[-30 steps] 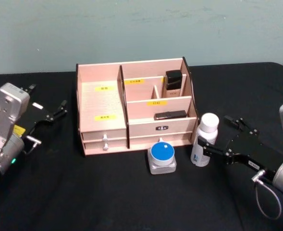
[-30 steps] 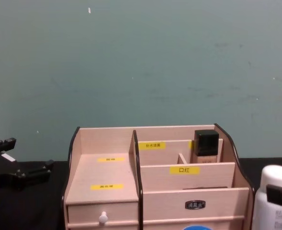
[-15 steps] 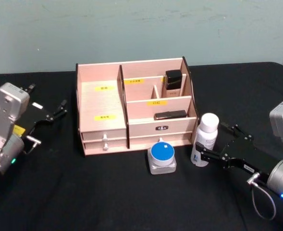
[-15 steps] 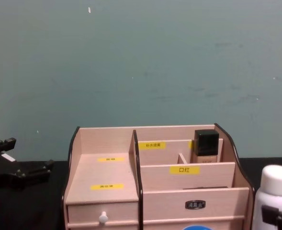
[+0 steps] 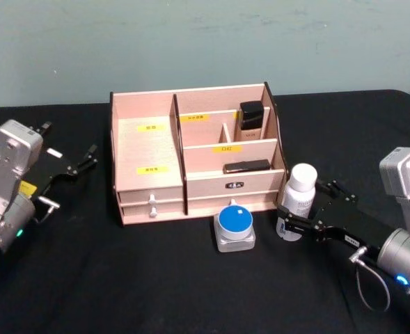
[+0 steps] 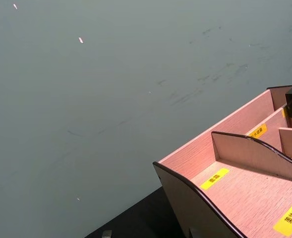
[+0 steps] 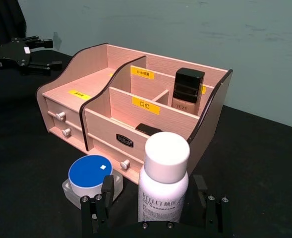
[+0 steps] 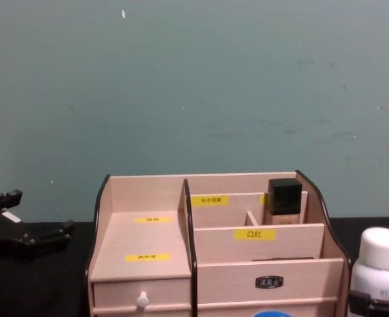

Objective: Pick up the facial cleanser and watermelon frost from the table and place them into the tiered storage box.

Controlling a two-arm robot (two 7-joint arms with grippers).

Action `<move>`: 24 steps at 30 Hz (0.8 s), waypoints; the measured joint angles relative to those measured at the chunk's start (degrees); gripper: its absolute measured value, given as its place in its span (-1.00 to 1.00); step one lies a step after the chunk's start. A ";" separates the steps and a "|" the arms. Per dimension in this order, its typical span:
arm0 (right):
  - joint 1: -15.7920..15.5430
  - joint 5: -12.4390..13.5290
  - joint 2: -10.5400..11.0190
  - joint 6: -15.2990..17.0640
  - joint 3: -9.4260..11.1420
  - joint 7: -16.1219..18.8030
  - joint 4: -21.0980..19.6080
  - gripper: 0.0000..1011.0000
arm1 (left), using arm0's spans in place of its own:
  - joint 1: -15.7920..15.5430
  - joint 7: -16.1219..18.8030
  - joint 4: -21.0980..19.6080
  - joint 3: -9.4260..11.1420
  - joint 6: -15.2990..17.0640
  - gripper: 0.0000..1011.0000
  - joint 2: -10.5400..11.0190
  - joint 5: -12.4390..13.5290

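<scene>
Gripper on right [image 7: 156, 201] astride facial cleanser [image 7: 164, 171]

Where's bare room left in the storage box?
Tiered storage box: wide left tier bare, also the cell beside the black-capped bottle. Front slot holds a dark bar. Crowded in front: blue jar, white bottle within the open right pincer. Left pincer parked far left.

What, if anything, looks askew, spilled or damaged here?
Nothing stands out. The tiered storage box stands square with drawers shut; the white bottle and blue-lidded jar sit upright by it on the black table. The right gripper is open around the bottle; the left gripper is parked at the left.
</scene>
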 joint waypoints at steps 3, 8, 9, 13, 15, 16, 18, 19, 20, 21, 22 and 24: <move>0.74 -0.41 -0.69 -0.17 -0.05 0.69 1.03 0.98 | 0.00 0.00 0.00 0.00 0.00 1.00 0.00 0.00; 2.25 -1.17 -1.90 -0.47 -0.17 1.86 2.72 0.98 | 0.00 0.00 0.00 0.00 0.00 1.00 0.00 0.00; 2.51 -1.28 -2.06 -0.54 -0.23 2.07 3.01 0.98 | 0.00 0.00 0.00 0.00 0.00 1.00 0.00 0.00; 3.52 -1.75 -2.68 -0.64 -0.47 2.80 4.13 0.98 | 0.00 0.00 0.00 0.00 0.00 1.00 0.00 0.00; 4.16 -1.96 -3.02 -0.66 -0.61 3.19 4.78 0.98 | 0.00 0.00 0.00 0.00 0.00 1.00 0.00 0.00; 4.33 -2.01 -3.12 -0.66 -0.64 3.28 4.95 0.98 | 0.00 0.00 0.00 0.00 0.00 1.00 0.00 0.00; 4.64 -2.08 -3.30 -0.66 -0.71 3.51 5.25 0.98 | 0.00 0.00 0.00 0.00 0.00 1.00 0.00 0.00; 4.99 -2.18 -3.42 -0.66 -0.81 3.77 5.61 0.98 | 0.00 0.00 0.00 0.00 0.00 1.00 0.00 0.00; 5.17 -2.25 -3.48 -0.65 -0.89 3.90 5.77 0.98 | 0.00 0.00 0.00 0.00 0.00 1.00 0.00 0.00; 5.50 -2.40 -3.54 -0.60 -1.02 4.12 6.09 0.98 | 0.00 0.00 0.00 0.00 0.00 1.00 0.00 0.00; 5.50 -2.40 -3.54 -0.60 -1.02 4.12 6.09 0.98 | 0.00 0.00 0.00 0.00 0.00 1.00 0.00 0.00; 5.52 -2.42 -3.54 -0.59 -1.03 4.14 6.13 0.98 | 0.00 0.00 0.00 0.00 0.00 1.00 0.00 0.00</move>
